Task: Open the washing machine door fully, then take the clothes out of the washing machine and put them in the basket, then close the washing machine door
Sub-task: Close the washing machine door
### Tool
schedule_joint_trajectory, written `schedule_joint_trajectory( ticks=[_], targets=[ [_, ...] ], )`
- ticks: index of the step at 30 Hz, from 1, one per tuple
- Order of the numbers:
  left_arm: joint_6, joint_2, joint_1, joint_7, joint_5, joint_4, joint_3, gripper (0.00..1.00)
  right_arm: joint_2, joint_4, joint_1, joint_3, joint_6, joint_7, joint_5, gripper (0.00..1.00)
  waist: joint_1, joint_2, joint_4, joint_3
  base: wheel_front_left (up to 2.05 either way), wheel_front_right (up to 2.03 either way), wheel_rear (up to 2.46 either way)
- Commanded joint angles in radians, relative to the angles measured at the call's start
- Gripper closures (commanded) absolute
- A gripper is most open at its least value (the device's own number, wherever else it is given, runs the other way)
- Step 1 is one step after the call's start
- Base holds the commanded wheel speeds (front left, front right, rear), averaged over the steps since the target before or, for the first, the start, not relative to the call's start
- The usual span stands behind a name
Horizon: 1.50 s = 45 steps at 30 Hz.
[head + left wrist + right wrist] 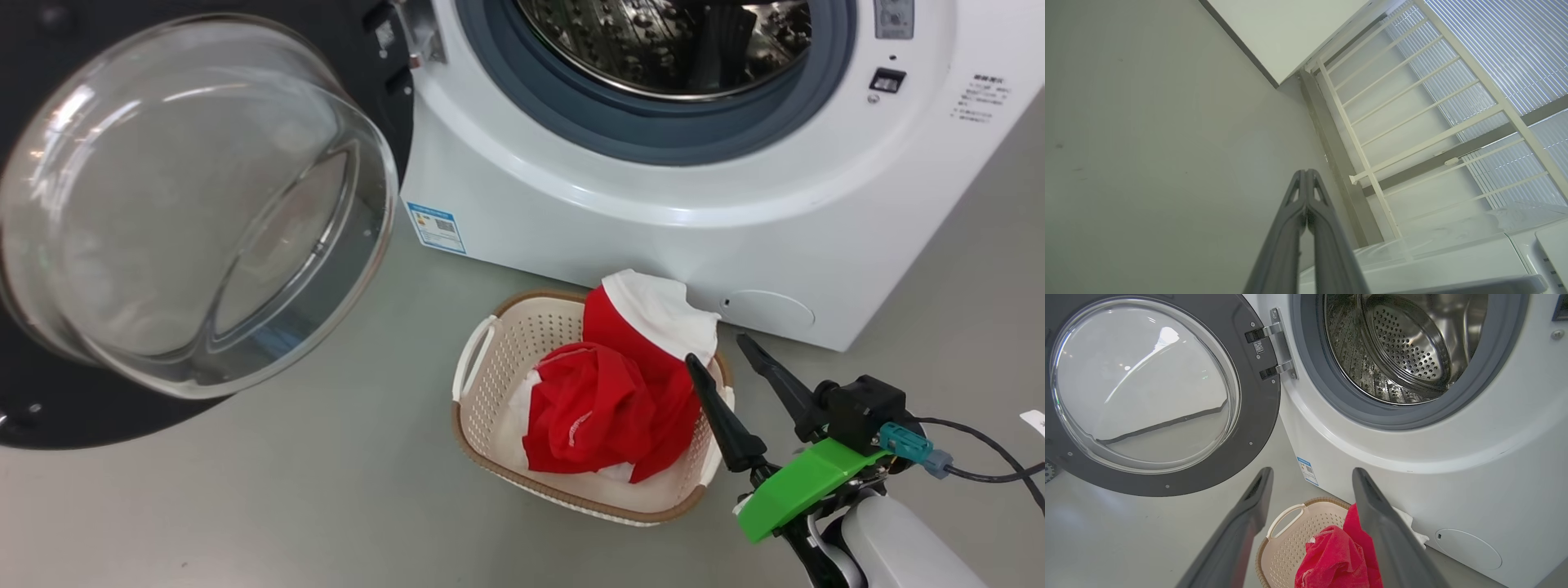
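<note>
The left gripper (1305, 171) is pressed shut on nothing. At the left, the washing machine door (188, 204) is swung wide open, its clear glass bowl bulging outward within a black rim. On the floor (245, 506), just before the lower front of the washing machine (653, 212), the basket (490, 367) is stood upright, one handle turned leftward. The clothes (604, 408), crumpled red with a white band raised toward the machine, are heaped inside. The right gripper (716, 347) is held spread wide and empty at the basket's right edge.
</note>
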<state>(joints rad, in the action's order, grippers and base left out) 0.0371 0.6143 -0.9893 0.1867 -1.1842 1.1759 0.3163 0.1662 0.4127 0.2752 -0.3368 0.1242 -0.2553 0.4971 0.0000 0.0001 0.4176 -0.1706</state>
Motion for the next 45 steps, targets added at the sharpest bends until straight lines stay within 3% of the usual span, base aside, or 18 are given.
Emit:
schedule_joint_trajectory(
  ticks=[1, 11, 22, 34, 45],
  targets=[
    [0.008, 0.081, -0.021, 0.019, -0.014, 0.002, 0.022, 1.0, 0.003, -0.021, 0.029, -0.016, 0.007, -0.006, -0.009, 0.0, 0.0, -0.0001, -0.019, -0.021, 0.0, 0.0, 0.0],
    [0.006, 0.063, -0.049, 0.147, -0.107, 0.084, 0.09, 1.0, 0.006, -0.017, 0.044, -0.009, 0.007, -0.006, -0.017, 0.0, 0.0, -0.0001, -0.024, -0.044, 0.0, 0.0, 0.0],
    [0.024, 0.044, -0.043, 0.323, -0.099, 0.098, 0.05, 1.0, 0.0, -0.017, 0.037, -0.029, 0.007, -0.006, 0.002, 0.0, 0.0, -0.0001, -0.019, 0.0, 0.0, 0.0, 0.0],
    [0.08, 0.02, -0.003, 0.606, -0.069, 0.063, -0.035, 1.0, -0.01, -0.011, -0.003, -0.04, 0.007, -0.006, 0.03, 0.0, 0.0, -0.0001, -0.011, 0.086, 0.0, 0.0, 0.0],
    [0.091, -0.018, 0.057, 0.905, -0.138, -0.041, -0.039, 1.0, -0.033, -0.028, -0.048, -0.037, 0.007, -0.006, 0.048, 0.0, 0.0, -0.0001, -0.012, 0.156, 0.0, 0.0, 0.0]
  ],
)
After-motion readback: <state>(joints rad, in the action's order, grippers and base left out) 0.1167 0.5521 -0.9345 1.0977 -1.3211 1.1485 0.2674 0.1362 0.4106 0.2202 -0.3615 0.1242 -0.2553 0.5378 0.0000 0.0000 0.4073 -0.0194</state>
